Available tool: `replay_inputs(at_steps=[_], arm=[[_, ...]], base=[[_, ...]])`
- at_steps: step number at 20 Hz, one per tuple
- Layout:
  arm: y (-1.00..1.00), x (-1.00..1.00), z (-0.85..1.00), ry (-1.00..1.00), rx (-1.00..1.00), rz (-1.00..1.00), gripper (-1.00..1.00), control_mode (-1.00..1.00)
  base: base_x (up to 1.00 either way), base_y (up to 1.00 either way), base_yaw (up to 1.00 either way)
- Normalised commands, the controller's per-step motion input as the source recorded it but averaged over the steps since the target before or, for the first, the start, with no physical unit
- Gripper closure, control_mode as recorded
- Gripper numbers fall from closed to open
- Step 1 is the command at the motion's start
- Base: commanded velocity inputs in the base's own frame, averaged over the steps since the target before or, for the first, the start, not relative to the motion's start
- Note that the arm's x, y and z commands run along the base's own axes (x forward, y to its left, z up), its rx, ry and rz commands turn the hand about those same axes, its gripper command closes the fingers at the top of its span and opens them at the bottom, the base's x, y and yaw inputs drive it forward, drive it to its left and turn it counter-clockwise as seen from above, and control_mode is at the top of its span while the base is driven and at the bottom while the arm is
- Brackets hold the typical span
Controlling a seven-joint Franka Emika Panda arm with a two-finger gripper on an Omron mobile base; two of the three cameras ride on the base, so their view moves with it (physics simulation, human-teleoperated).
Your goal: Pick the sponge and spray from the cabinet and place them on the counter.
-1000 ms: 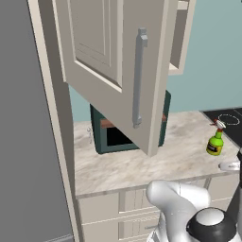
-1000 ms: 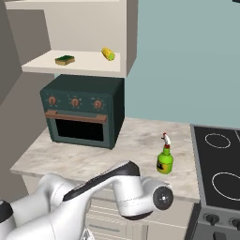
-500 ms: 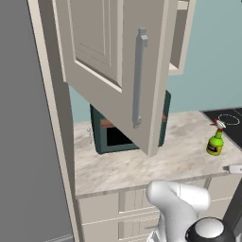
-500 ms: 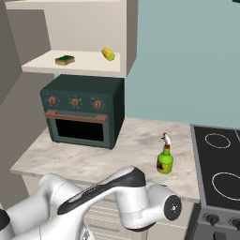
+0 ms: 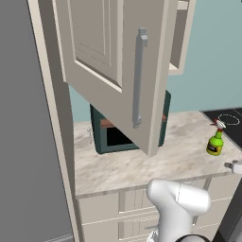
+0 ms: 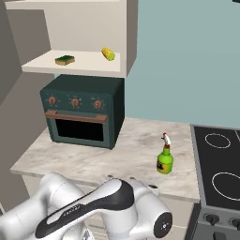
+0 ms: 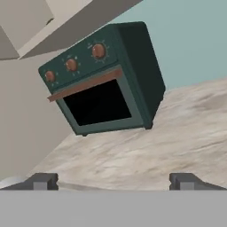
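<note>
**Arm folds lower; sponge on the shelf, spray on the counter**

Since the earlier frames the arm has sunk and curled lower in front of the drawers, its elbow now nearer the bottom edge of both base views; the sponge, spray and door have not shifted.

The hand (image 7: 113,181) is released, its two dark fingertips (image 7: 42,181) standing wide apart with nothing between them. In the hand view it looks across the marbled counter (image 7: 186,133) at the dark green oven (image 7: 104,80), which appears tilted.

On the counter (image 6: 93,161), the spray (image 6: 164,157) stands upright to the right of the oven (image 6: 84,110), near the black cooktop (image 6: 220,159) and apart from both.

Above the oven, the cabinet (image 6: 84,28) is open. The sponge (image 6: 64,59) lies flat on its shelf, with a small yellow object (image 6: 108,54) further right. The door (image 5: 116,61) hangs swung outward, its grey bar handle (image 5: 138,78) facing the left base camera.
</note>
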Motion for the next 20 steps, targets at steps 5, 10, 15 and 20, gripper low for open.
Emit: replay_inputs(at_steps=[5,10,15,20], arm=[[0.29,-0.09,0.83,0.00,0.08,0.00,-1.00,-1.00],[0.28,-0.06,0.84,0.00,0.07,0.00,-1.00,-1.00],[0.25,-0.13,0.63,0.00,0.13,0.00,-1.00,-1.00],[0.15,-0.04,0.66,0.03,0.12,-0.05,-1.00,-1.00]], base=[[0.00,0.00,0.00],[0.00,0.00,0.00],[0.00,0.00,0.00],[0.00,0.00,0.00]])
